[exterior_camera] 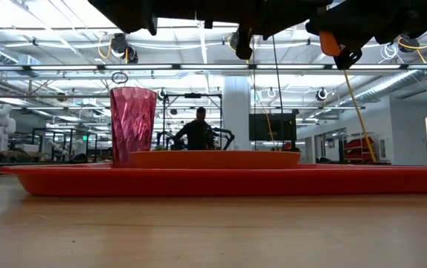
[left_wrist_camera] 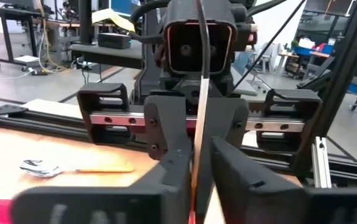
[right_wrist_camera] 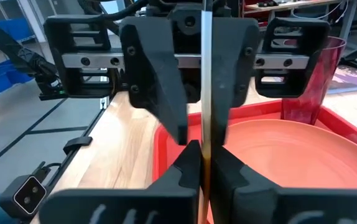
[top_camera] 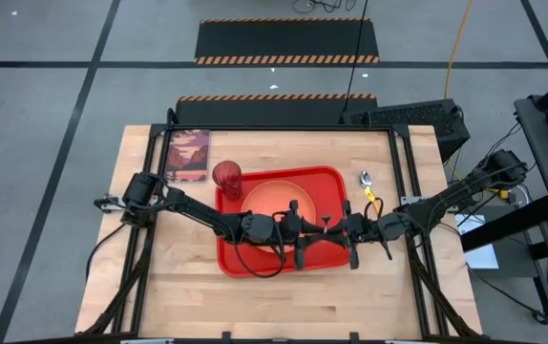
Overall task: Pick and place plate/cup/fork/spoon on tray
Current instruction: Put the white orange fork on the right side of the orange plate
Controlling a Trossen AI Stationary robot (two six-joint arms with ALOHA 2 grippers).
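Note:
The red tray (top_camera: 231, 260) lies mid-table. The orange plate (top_camera: 276, 196) lies flat on it, and the dark red cup (top_camera: 227, 176) stands upright at its far left corner. The spoon (top_camera: 367, 183) lies on the table just right of the tray. My left gripper (top_camera: 303, 229) and right gripper (top_camera: 348, 234) face each other above the tray's right part. The fork (left_wrist_camera: 198, 118) stands upright between them, silver end up and orange handle down. Only my right gripper is shut on it. My left gripper is closing its two fingers on the fork's orange handle part (left_wrist_camera: 194, 177). It comes level from the table's left, with the fingers across the fork. The fork stands upright, clear of the tray. My right gripper pinches the fork's lower part (right_wrist_camera: 204, 155) between its two fingers. It comes level from the table's right, with the fingers across the fork. The silver upper part (right_wrist_camera: 206, 68) rises above the fingers.
A picture card (top_camera: 188, 155) lies at the table's far left, behind the cup. Black frame rails (top_camera: 403, 172) run along the table's sides. A person (exterior_camera: 199, 128) stands far behind the table. Bare wood lies near and left of the tray.

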